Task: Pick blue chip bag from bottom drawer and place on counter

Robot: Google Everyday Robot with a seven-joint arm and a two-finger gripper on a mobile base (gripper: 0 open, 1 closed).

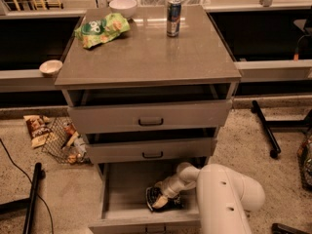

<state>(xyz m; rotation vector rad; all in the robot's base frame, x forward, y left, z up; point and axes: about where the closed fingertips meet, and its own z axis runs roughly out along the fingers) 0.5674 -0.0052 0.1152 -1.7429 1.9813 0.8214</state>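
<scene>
Here, the robot's white arm (219, 191) reaches down into the open bottom drawer (124, 191), its gripper (160, 202) pressed against the chip bag (152, 194), a dark crumpled packet lying on the drawer floor near the front wall, right of centre. Whether the gripper has closed on the bag cannot be told from this angle. The two drawers above stand slightly ajar. On the cabinet's grey surface (146, 55) sit a green snack bag (100, 29), a white bowl (123, 6) and an upright can (173, 17) (all toward the back edge). A small dish (50, 67) rests on the ledge at the left, and a brown-and-white bag (38, 129) lies on the floor.
</scene>
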